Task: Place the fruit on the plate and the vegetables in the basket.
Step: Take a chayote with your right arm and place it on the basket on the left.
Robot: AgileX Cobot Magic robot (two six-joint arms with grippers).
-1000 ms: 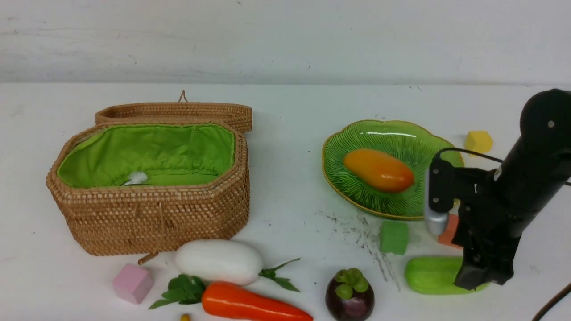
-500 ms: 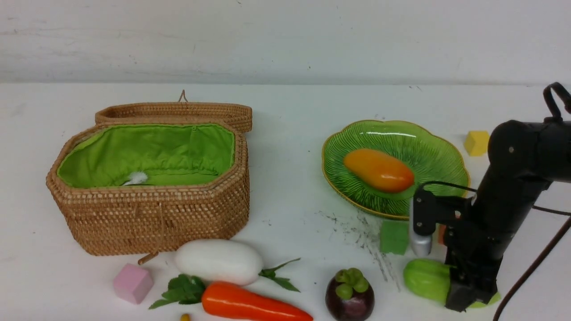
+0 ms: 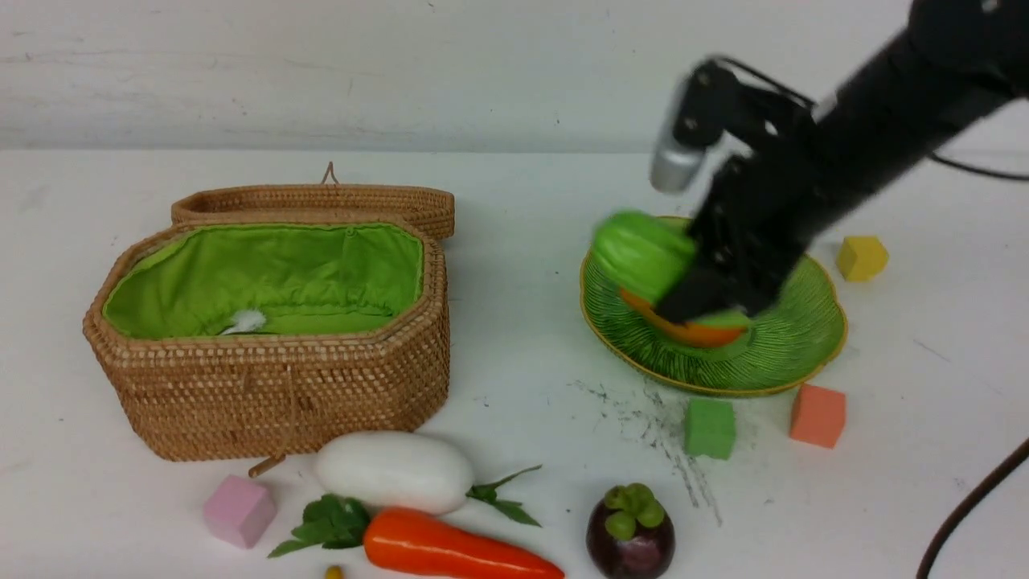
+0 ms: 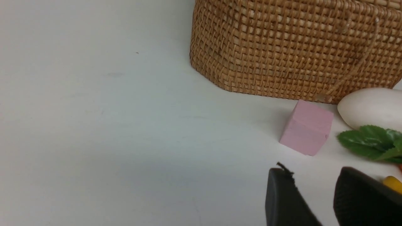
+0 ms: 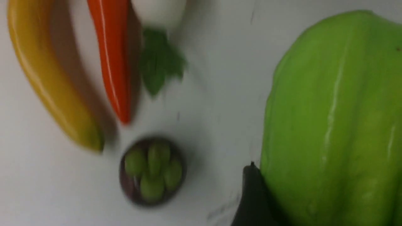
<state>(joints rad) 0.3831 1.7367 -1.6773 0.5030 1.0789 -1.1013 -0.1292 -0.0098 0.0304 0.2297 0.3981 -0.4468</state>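
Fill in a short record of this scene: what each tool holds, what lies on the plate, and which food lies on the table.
Right tool: grips the cucumber, in the air near the plate
Left tool: open, empty
On plate: mango
Basket: lid open
On table: white vegetable, carrot, mangosteen, banana

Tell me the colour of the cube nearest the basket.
Pink; the cube shows best in the left wrist view.
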